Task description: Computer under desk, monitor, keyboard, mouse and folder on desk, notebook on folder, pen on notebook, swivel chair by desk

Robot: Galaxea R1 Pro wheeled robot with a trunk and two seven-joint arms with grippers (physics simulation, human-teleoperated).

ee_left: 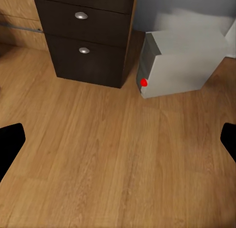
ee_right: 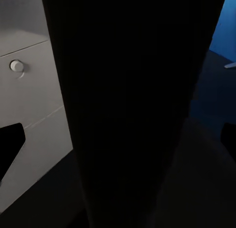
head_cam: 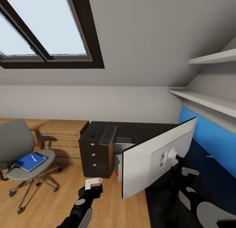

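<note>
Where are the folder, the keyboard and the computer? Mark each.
folder [head_cam: 29,161], head view, middle of blue cover.
keyboard [head_cam: 108,135], head view, centre of keys.
computer [ee_left: 184,66], left wrist view, grey side panel.

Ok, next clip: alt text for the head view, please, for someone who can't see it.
A monitor stands tilted, its pale back to the camera, over a black desk bearing a keyboard and mouse. At left, a swivel chair holds a blue folder with a pen; the left gripper hovers over wooden floor.
</note>
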